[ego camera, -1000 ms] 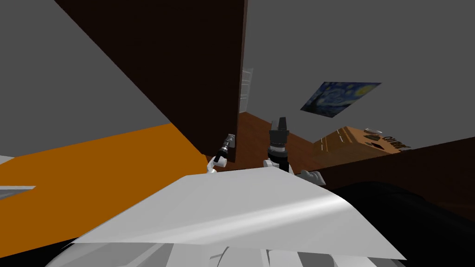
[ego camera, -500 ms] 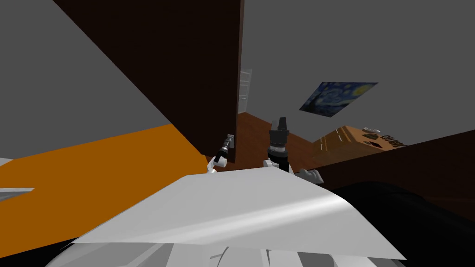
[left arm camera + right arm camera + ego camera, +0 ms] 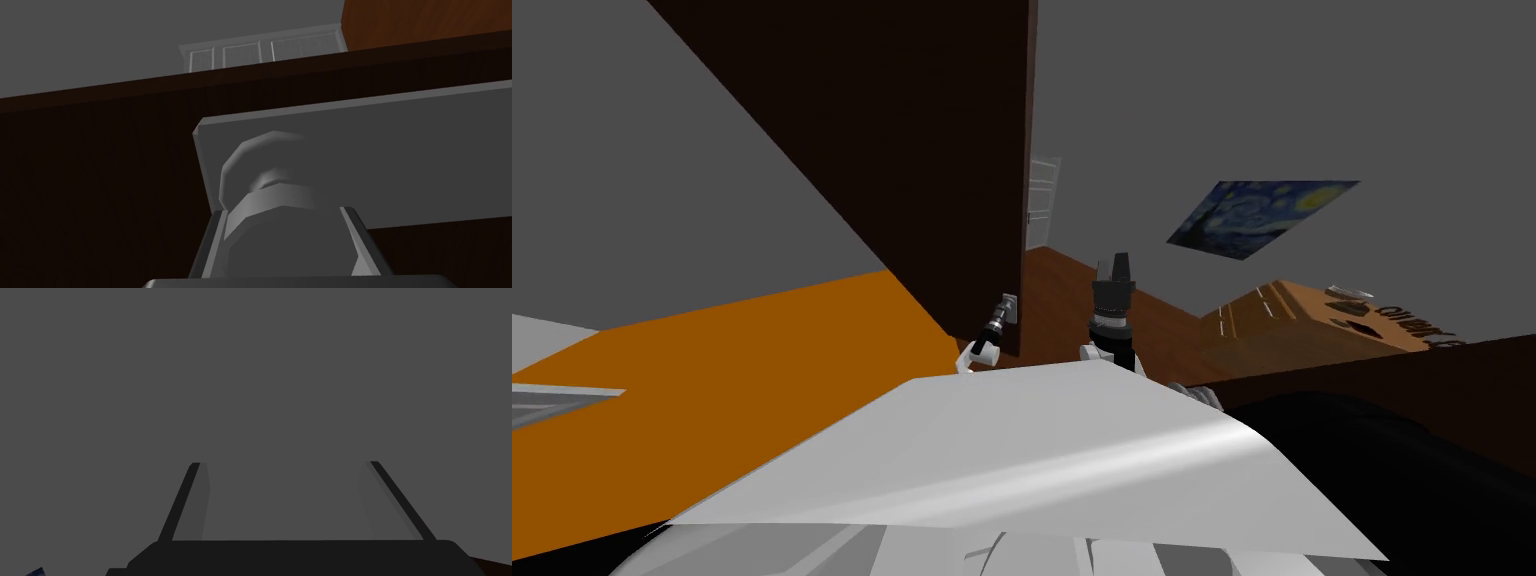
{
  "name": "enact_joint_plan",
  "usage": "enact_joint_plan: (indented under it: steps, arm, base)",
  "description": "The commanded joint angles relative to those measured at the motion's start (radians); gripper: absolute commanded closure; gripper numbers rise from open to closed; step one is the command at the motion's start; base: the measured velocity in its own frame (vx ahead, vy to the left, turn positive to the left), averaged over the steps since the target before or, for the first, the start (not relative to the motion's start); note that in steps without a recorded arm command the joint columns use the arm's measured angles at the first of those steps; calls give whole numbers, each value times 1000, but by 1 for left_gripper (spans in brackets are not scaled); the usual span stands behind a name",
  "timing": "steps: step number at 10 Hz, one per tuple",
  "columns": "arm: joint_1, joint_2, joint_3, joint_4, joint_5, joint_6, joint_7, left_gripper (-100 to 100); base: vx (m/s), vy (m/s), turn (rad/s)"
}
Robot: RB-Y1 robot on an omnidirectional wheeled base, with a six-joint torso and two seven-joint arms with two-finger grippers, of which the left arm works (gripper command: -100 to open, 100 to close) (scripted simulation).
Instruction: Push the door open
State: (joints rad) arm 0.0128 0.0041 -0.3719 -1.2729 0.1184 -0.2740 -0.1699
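In the head view the tall dark brown door [image 3: 912,150] stands just ahead of me, left of centre, with its free edge running upright down the middle of the picture. My left gripper [image 3: 1006,307] is against the door's face right at that edge. My right gripper [image 3: 1114,268] points up beside it on the open side, apart from the door. Past the edge a strip of reddish wooden floor [image 3: 1067,290] leads to a white panelled door [image 3: 1042,195] set in the far grey wall [image 3: 1212,90]; that gap is the open room I have. To the right a brown wooden cabinet [image 3: 1302,320] with black lettering at its top sits closed, so its contents are hidden. A small flat grey thing [image 3: 1350,292] lies on its top, and a blue swirling painting [image 3: 1262,212] hangs on the wall above. An orange floor [image 3: 732,360] spreads to the left of the door. In the left wrist view the two fingers [image 3: 210,245] press the sides of a grey round knob [image 3: 270,170], which stands out from a flat grey plate [image 3: 400,150] on the door near its edge, so the pincer is clamped on the knob. In the right wrist view the fingers [image 3: 197,503] stand wide apart.
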Motion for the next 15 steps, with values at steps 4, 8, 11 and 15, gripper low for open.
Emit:
enact_joint_plan:
  steps: [4,8,11,15]
  arm:
    - [48,18,-25,-53,37,-10,-47,100]
    - [107,31,-102,-95,28,-13,-66,-100]
    - [150,-20,-153,-126,25,-16,-82,-100]
    - [148,-4,-157,-127,26,-15,-81,-100]
  base:
    - [232,-78,221]
    - [-159,68,83]
    - [-217,85,70]
    - [-35,8,9]
